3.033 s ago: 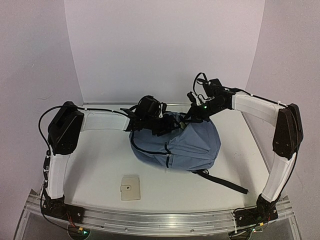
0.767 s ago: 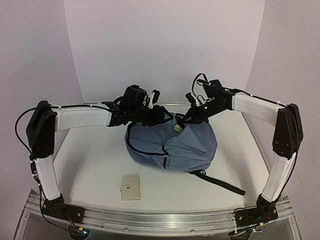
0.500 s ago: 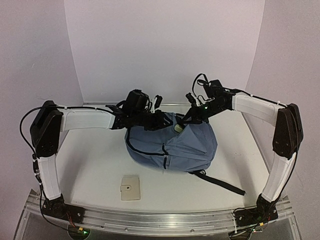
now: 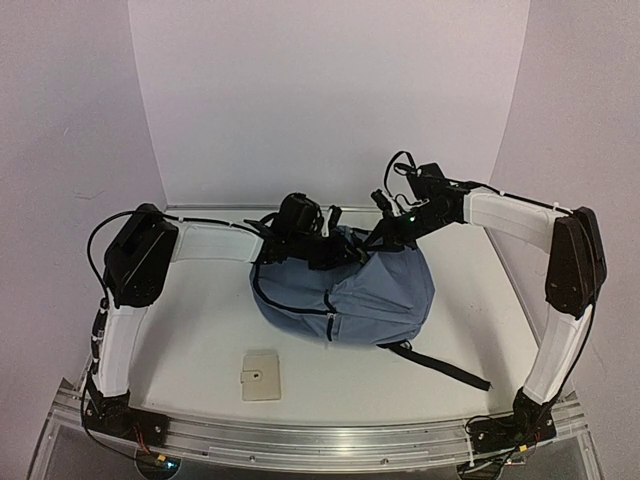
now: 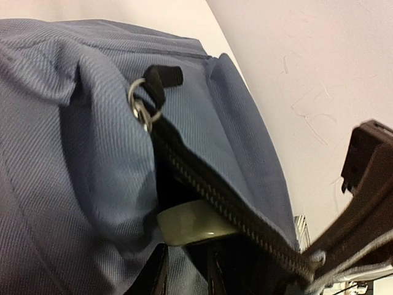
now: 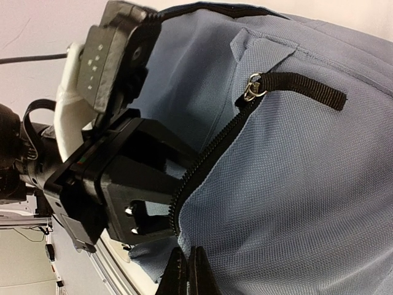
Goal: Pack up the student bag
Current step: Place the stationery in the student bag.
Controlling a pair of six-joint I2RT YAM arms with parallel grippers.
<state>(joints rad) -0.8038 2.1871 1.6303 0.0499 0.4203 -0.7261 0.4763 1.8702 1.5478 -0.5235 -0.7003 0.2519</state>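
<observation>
From above: student bag (image 4: 345,290) in the middle of the table (image 4: 200,330), long axis across it, zip mouth (image 4: 352,258) on the far side between left gripper (image 4: 338,252) and right gripper (image 4: 373,244). Left wrist: pale item (image 5: 193,222) wedged in that mouth just ahead of jaws a little apart (clamped or not, cannot tell). Right wrist: jaws together beside the zip mouth; left arm likely nearer for pushing in.

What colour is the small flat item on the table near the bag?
Cream-beige flat item; clearest in the top external view.
</observation>
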